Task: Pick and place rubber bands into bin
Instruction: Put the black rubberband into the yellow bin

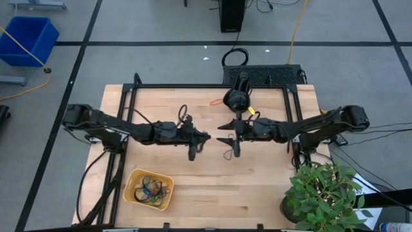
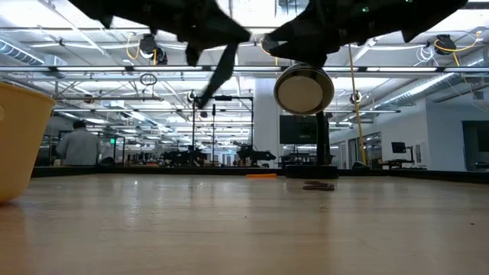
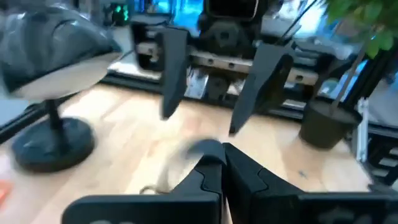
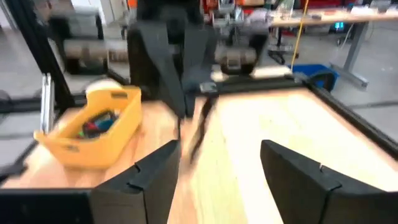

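My left gripper [image 1: 198,137] is shut over the middle of the table on a dark rubber band [image 4: 198,127] that hangs below it. My right gripper [image 1: 226,133] is open and empty, level with the left one and facing it from the right; its two fingers also show in the left wrist view [image 3: 208,87]. The orange-yellow bin [image 1: 149,189] stands at the near left with several coloured bands inside. An orange band [image 1: 215,102] lies flat at the far middle. A brown band [image 2: 318,185] lies flat on the table. My left gripper pinches the dark band's upper end [image 4: 203,93] between its two shut fingers. The band [image 2: 221,72] hangs slack below the fingers, clear of the table. Whether it holds one strand or both cannot be told.
Black headphones on a stand [image 1: 237,96] are at the far middle, just behind the grippers. A potted plant [image 1: 322,193] stands at the near right corner. A black frame [image 1: 193,86] runs around the table's far side. Bare wood [image 1: 257,187] lies between the bin and the plant.
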Controlling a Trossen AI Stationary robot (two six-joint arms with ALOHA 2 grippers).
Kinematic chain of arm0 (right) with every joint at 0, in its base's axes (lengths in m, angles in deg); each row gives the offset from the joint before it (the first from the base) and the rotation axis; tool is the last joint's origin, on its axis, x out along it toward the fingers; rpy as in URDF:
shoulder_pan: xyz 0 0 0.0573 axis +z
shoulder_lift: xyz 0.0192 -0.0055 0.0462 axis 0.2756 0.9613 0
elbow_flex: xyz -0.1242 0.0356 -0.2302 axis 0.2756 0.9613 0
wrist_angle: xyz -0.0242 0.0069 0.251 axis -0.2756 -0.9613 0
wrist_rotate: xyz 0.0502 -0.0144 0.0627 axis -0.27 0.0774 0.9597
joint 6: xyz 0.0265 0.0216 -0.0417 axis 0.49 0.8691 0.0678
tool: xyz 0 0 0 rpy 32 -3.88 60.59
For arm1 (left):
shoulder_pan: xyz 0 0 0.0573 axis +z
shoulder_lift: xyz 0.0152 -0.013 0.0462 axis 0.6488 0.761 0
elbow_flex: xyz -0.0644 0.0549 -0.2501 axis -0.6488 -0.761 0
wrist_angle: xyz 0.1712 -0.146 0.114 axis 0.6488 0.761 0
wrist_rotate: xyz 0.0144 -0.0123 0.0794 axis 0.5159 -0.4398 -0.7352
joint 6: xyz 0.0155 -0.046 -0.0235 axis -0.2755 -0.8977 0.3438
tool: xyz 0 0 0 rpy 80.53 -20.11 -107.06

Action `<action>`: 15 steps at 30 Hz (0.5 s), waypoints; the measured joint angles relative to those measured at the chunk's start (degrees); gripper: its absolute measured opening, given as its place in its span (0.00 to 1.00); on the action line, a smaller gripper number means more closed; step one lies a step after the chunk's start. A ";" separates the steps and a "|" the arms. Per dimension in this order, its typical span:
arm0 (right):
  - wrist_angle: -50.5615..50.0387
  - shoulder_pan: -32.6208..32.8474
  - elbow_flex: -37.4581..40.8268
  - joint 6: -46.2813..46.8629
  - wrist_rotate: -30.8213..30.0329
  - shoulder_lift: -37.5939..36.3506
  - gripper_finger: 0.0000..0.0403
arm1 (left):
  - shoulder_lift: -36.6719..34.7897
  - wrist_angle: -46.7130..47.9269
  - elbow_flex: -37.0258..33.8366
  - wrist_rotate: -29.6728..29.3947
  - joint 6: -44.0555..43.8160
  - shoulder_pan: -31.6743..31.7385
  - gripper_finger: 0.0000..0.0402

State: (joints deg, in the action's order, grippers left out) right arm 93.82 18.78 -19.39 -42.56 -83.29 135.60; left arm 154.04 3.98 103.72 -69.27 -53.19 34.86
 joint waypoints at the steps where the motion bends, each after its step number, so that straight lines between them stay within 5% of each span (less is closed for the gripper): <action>1: -1.93 0.00 0.00 0.00 0.00 -0.80 0.55 | -1.75 3.55 0.00 -0.64 0.00 -0.03 0.02; 7: -9.57 0.00 -0.04 0.02 -0.04 -3.97 0.54 | -11.86 20.58 -0.12 -0.77 -3.37 -0.78 0.02; 15: -14.33 -0.02 -0.04 0.02 -0.10 -4.35 0.55 | -25.63 29.87 -0.12 -0.81 -7.29 -4.84 0.02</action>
State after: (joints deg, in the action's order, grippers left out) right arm 79.49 18.77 -19.43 -42.54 -83.38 131.26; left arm 128.40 33.85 103.60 -70.08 -60.48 30.01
